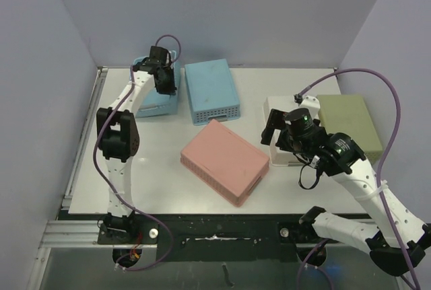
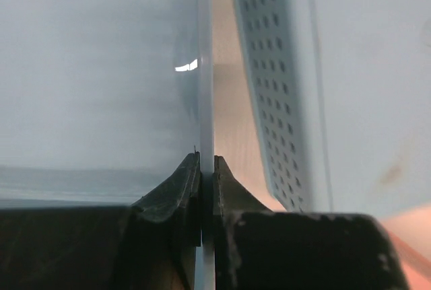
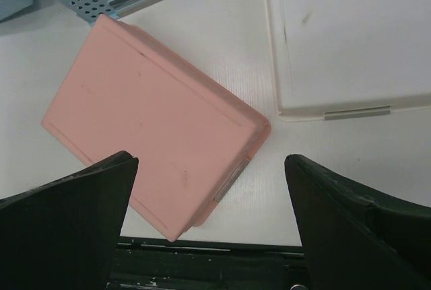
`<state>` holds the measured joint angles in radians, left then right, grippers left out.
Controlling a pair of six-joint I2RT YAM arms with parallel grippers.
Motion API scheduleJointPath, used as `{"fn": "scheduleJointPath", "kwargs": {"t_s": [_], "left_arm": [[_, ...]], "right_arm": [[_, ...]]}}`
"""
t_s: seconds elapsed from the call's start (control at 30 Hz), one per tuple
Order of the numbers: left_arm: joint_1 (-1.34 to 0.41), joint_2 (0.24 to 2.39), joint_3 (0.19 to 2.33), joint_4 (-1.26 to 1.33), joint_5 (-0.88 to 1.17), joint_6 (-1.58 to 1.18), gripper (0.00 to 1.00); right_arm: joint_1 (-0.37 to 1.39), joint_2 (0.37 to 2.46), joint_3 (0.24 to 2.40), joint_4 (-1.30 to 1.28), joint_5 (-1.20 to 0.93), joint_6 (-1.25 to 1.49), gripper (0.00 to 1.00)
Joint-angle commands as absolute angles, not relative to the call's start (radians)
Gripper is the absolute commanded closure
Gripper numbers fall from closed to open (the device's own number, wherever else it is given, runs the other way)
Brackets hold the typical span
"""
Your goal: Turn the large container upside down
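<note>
The large container (image 1: 153, 103) is light blue and stands open side up at the back left of the table; my left arm hides much of it. My left gripper (image 1: 165, 83) reaches down over its right side. In the left wrist view the left gripper (image 2: 206, 159) is shut on the container's thin right wall (image 2: 205, 68), one finger inside and one outside. My right gripper (image 1: 273, 128) hangs open above the table to the right of centre. In its own view the right gripper (image 3: 210, 162) holds nothing.
A second blue container (image 1: 212, 91) lies bottom up just right of the held one, its perforated side (image 2: 283, 68) close by. A pink container (image 1: 224, 162) lies bottom up mid-table. A white one (image 1: 286, 155) and an olive one (image 1: 350, 125) lie at the right.
</note>
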<state>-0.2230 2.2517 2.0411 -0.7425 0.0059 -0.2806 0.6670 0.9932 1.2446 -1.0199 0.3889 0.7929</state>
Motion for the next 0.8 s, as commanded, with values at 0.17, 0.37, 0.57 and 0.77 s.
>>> {"fn": "scheduleJointPath", "kwargs": {"t_s": [0.17, 0.37, 0.57, 0.77], "left_arm": [[-0.078, 1.893, 1.896, -0.655, 0.688, -0.492, 1.00], [0.032, 1.701, 1.431, -0.009, 0.993, -0.960, 1.00], [0.078, 1.635, 1.144, 0.580, 1.058, -1.380, 1.00], [0.100, 1.619, 0.947, 1.069, 1.066, -1.708, 1.00]], "right_arm": [[0.649, 1.042, 1.274, -0.939, 0.383, 0.747, 0.02], [0.640, 1.027, 1.254, -0.936, 0.375, 0.746, 0.02], [0.634, 1.016, 1.239, -0.932, 0.366, 0.749, 0.02], [0.632, 1.011, 1.229, -0.927, 0.361, 0.755, 0.02]]}}
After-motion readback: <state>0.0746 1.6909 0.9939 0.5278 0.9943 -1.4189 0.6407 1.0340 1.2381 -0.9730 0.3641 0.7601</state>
